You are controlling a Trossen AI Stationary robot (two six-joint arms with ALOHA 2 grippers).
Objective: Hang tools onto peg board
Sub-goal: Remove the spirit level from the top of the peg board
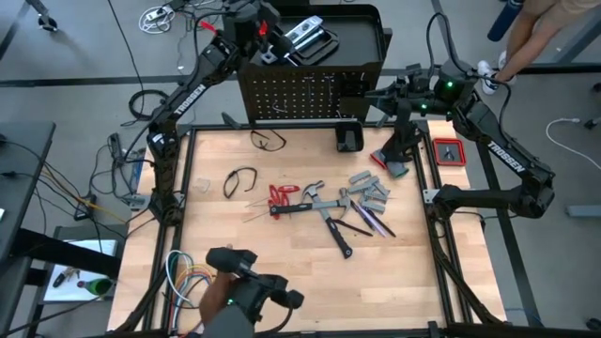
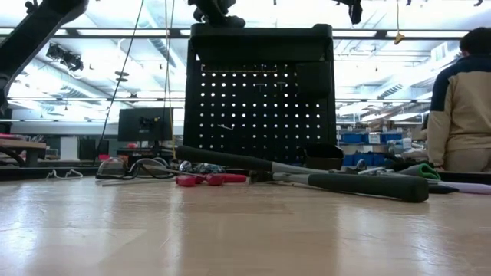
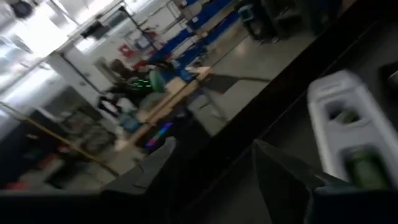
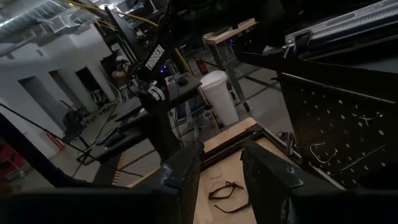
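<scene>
**Entry: level at the stand top, hanging not yet done**

- Left gripper (image 1: pixel 272 42): upper centre of the high view, over the tray (image 1: pixel 362 28) that tops the stand. Its fingers (image 3: pixel 283 174) stand apart with nothing seen between them.
- Level (image 1: pixel 305 39): silver, lying in the tray just beside the left gripper; whether the two touch I cannot tell. In the left wrist view it shows at the right edge (image 3: pixel 348 130).
- Peg board (image 1: pixel 300 99): upright at the back edge of the table (image 1: pixel 282 282), with a few thin hooks on its face.
- Right gripper (image 1: pixel 399 160): right of the board, high over the table's upper right, jaws a little apart and empty.
- Loose tools: pliers (image 1: pixel 280 195), hammer (image 1: pixel 310 202), wrenches (image 1: pixel 368 191), heaped mid-table.

Handling, as judged: take the level square across its narrow body, lift clear of the tray rim, then lower down the board face to a hook.

Room: the tray walls hem the left gripper in. The board's front is open down to the table; the right arm stands close at its right side, so a path on the left half is safer.
</scene>
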